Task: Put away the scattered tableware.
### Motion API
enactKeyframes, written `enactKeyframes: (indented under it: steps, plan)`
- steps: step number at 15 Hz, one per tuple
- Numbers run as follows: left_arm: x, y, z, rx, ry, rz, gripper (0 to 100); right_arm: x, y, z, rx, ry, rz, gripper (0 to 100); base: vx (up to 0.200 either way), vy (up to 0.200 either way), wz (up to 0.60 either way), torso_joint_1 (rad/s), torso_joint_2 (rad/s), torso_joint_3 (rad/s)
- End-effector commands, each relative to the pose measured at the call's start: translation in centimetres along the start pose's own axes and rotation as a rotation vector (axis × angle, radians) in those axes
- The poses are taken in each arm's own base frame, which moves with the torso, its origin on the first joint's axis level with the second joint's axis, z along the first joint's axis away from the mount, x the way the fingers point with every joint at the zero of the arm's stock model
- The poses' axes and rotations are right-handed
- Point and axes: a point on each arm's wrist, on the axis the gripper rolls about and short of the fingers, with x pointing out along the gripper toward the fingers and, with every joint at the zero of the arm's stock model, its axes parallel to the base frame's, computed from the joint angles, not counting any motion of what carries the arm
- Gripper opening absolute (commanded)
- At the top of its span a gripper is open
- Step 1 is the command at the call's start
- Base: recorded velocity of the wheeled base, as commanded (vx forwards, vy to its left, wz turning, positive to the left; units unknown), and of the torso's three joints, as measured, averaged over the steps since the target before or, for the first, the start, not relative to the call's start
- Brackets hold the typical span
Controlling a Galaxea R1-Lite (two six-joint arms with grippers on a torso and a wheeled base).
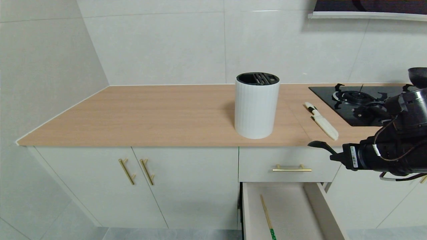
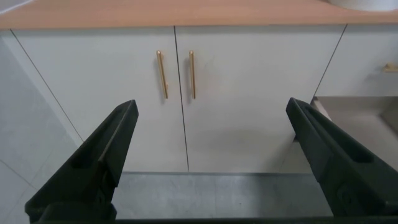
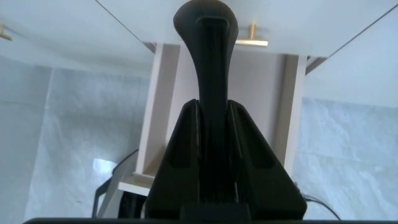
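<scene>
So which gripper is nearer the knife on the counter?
Right. The right gripper hangs at the counter edge, just in front of the knife; the left gripper is low, facing the double cabinet doors, farther left.

The counter [image 1: 150,113] looks matt, light wood grain; the holder [image 1: 256,111] near its front edge is white ribbed plastic, black-topped; the hob [image 1: 350,101] at its right end is glossy black glass; cabinet handles [image 1: 126,171] below shine like brass-toned metal.
</scene>
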Motion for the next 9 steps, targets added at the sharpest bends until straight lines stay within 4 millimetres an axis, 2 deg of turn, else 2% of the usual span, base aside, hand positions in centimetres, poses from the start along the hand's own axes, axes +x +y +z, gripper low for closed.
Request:
enactKeyframes:
  steps: [1, 9]
  plan:
    - [0.00, 0.00, 0.00, 0.000, 0.000, 0.001, 100, 0.51, -0.03, -0.12, 0.000, 0.016, -0.004, 0, 0.000, 0.000, 0.00, -0.173, 0.40, 0.237]
    - [0.00, 0.00, 0.00, 0.000, 0.000, 0.001, 100, 1.07, -0.04, -0.40, -0.001, 0.033, -0.005, 0, 0.000, 0.000, 0.00, -0.195, 0.48, 0.283]
